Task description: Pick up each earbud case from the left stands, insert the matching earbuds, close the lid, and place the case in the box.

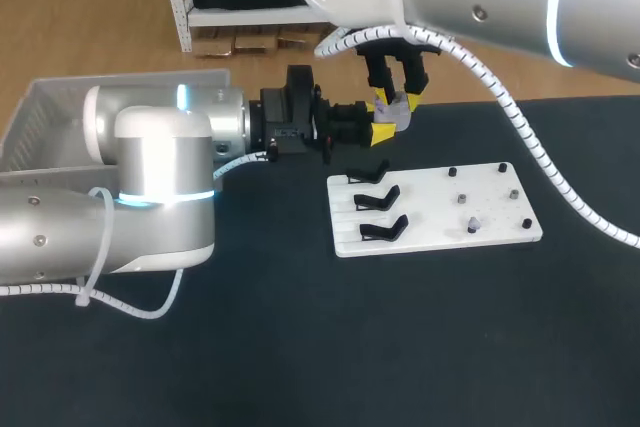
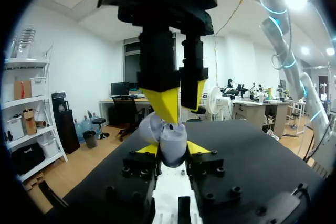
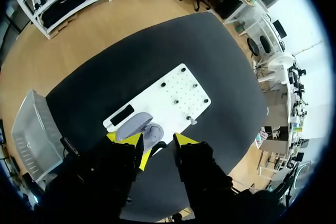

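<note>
My left gripper (image 1: 385, 127) reaches in from the left, shut on a pale lavender earbud case (image 1: 397, 107) and holding it in the air behind the white stand board (image 1: 435, 209). In the left wrist view the case (image 2: 171, 144) sits between the left gripper's (image 2: 171, 150) yellow tips. My right gripper (image 1: 400, 95) comes down on it from above, its fingers apart. In the right wrist view the case (image 3: 137, 126) has its lid up and lies against one tip of the right gripper (image 3: 156, 142). A small grey earbud (image 1: 473, 224) stands on the board's right half.
Three empty black stands (image 1: 378, 197) rise from the board's left side, and small pegs (image 1: 513, 193) dot its right side. A clear plastic box (image 1: 60, 112) sits at the table's far left, behind my left arm. Dark bare tabletop (image 1: 420, 347) lies in front of the board.
</note>
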`<control>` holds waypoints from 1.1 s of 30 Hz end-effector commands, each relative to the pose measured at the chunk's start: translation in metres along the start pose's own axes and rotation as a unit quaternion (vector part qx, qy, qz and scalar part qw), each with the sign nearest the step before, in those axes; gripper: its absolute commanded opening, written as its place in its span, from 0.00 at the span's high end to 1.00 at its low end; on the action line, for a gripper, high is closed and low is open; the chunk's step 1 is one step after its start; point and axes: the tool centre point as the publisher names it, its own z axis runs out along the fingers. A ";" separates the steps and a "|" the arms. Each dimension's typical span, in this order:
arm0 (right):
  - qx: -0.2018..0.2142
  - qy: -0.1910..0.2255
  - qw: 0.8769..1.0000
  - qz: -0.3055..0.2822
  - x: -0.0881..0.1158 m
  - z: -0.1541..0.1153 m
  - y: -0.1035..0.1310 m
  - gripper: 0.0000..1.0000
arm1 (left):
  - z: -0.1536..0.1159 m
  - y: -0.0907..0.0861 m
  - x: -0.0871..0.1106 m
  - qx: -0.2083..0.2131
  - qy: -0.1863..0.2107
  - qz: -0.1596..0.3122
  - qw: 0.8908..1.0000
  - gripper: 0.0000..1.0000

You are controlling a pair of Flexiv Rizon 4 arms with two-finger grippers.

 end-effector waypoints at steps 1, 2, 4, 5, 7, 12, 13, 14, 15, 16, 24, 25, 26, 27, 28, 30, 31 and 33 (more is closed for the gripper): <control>-0.045 -0.010 0.999 0.004 0.005 -0.009 -0.025 0.62 | 0.000 -0.001 0.002 -0.003 -0.004 0.002 1.000 1.00; -0.071 -0.024 0.997 0.000 0.008 -0.012 -0.030 0.59 | 0.000 -0.001 0.002 -0.003 -0.004 0.002 1.000 1.00; -0.104 -0.030 0.994 -0.004 0.012 -0.013 -0.038 0.58 | 0.000 -0.001 0.002 -0.003 -0.004 0.002 1.000 1.00; -0.119 -0.034 0.992 -0.004 0.013 -0.011 -0.043 0.60 | 0.000 -0.001 0.002 -0.003 -0.004 0.002 1.000 1.00; -0.136 -0.059 0.989 -0.006 0.016 -0.006 -0.052 0.55 | 0.000 -0.001 0.002 -0.003 -0.004 0.002 1.000 1.00; -0.180 -0.082 0.980 -0.007 0.025 0.001 -0.081 0.05 | 0.000 -0.001 0.002 -0.003 -0.004 0.002 1.000 1.00; -0.188 -0.088 0.978 -0.008 0.027 0.002 -0.086 0.00 | 0.000 -0.001 0.002 -0.003 -0.004 0.002 1.000 1.00; -0.194 -0.083 0.977 -0.004 0.029 0.003 -0.091 0.00 | 0.000 -0.001 0.002 -0.003 -0.004 0.002 1.000 1.00; -0.202 -0.081 0.976 0.001 0.030 0.003 -0.096 0.00 | 0.000 -0.001 0.002 -0.003 -0.004 0.002 1.000 1.00; -0.206 -0.084 0.975 0.007 0.031 0.005 -0.101 0.00 | 0.000 -0.001 0.002 -0.003 -0.004 0.002 1.000 1.00; -0.235 -0.102 0.966 0.030 0.042 0.012 -0.136 0.00 | 0.000 -0.001 0.002 -0.003 -0.004 0.002 1.000 1.00; -0.235 -0.111 0.965 0.041 0.042 0.014 -0.139 0.00 | 0.000 -0.001 0.002 -0.003 -0.004 0.002 1.000 1.00; -0.235 -0.111 0.965 0.041 0.042 0.014 -0.139 0.00 | 0.000 -0.001 0.002 -0.003 -0.004 0.002 1.000 1.00; -0.235 -0.111 0.965 0.041 0.042 0.014 -0.139 0.00 | 0.000 -0.001 0.002 -0.003 -0.004 0.002 1.000 1.00; -0.235 -0.111 0.965 0.041 0.042 0.014 -0.139 0.00 | 0.000 -0.001 0.002 -0.003 -0.004 0.002 1.000 1.00; -0.235 -0.111 0.965 0.041 0.042 0.014 -0.139 0.00 | 0.000 -0.001 0.002 -0.003 -0.004 0.002 1.000 1.00; -0.235 -0.111 0.965 0.041 0.042 0.014 -0.139 0.00 | 0.000 -0.001 0.002 -0.003 -0.004 0.002 1.000 1.00; -0.235 -0.111 0.965 0.041 0.042 0.014 -0.139 0.00 | 0.000 -0.001 0.002 -0.003 -0.004 0.002 1.000 1.00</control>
